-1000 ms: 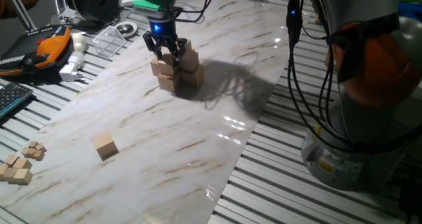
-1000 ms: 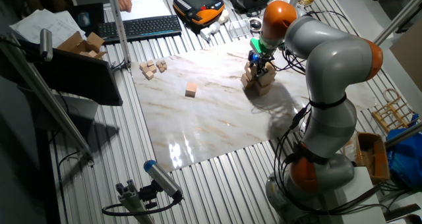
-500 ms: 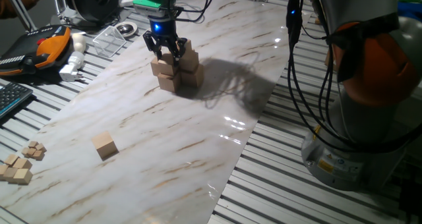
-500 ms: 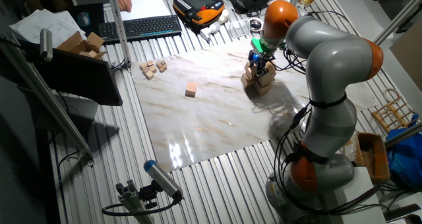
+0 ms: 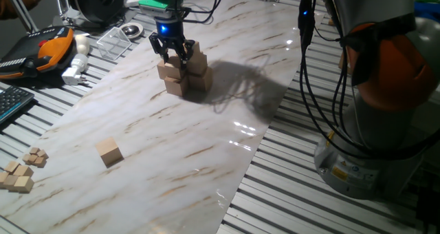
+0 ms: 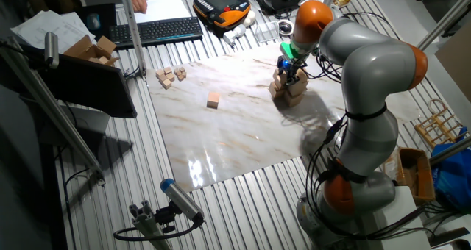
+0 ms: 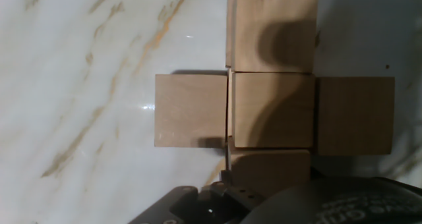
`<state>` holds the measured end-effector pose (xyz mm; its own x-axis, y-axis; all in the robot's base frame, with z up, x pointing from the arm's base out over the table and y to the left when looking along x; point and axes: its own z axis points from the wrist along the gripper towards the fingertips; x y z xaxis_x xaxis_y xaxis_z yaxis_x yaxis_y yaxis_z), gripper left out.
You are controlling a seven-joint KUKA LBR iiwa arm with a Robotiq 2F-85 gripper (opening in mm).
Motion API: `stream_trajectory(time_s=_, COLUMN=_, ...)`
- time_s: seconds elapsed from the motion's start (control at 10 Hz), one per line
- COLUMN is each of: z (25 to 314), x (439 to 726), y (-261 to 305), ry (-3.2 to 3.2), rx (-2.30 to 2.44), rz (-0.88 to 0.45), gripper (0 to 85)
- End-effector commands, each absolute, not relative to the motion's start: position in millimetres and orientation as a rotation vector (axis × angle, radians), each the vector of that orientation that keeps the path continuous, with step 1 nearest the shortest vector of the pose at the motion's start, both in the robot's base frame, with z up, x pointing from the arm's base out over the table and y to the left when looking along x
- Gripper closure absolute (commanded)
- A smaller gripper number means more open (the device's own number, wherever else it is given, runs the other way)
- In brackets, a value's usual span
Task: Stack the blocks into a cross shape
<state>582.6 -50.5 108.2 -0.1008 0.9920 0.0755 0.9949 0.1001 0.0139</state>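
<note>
Several tan wooden blocks [image 5: 184, 76] form a small stack at the far side of the marble board [image 5: 206, 131]. My gripper [image 5: 172, 55] hangs right over the stack, its fingers spread to either side of the top block [image 5: 174, 63], and it is closed on that block. From above in the hand view the blocks make a cross: a centre block [image 7: 273, 110] with one block on each of its sides. One single block [image 5: 108, 151] lies alone on the near left of the board. The other fixed view shows the gripper [image 6: 289, 70] on the stack [image 6: 287, 90] and the lone block [image 6: 213, 100].
A cluster of tiny wooden cubes [image 5: 20, 172] sits on the board at the near left. An orange pendant [image 5: 48, 48], a white plug [image 5: 74, 70] and a clear tray [image 5: 117, 41] lie at the far left. Cables [image 5: 309, 69] and the arm's base [image 5: 371, 151] stand to the right.
</note>
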Motion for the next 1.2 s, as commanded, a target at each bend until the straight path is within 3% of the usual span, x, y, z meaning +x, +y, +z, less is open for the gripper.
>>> stream_trajectory(time_s=0.0, z=108.0, x=582.6, y=-50.5, ry=-2.292, rx=-2.079, rz=-0.093, gripper=34.0)
stream_trajectory(time_s=0.4, z=107.8, x=582.8, y=-50.6, ry=-2.295, rx=-2.085, rz=-0.086, gripper=34.0)
stream_trajectory(time_s=0.5, z=107.8, x=582.8, y=-50.6, ry=-2.292, rx=-2.089, rz=-0.086, gripper=17.0)
stream_trajectory(time_s=1.1, z=113.1, x=585.8, y=-43.9, ry=-2.303, rx=-2.077, rz=-0.093, gripper=17.0)
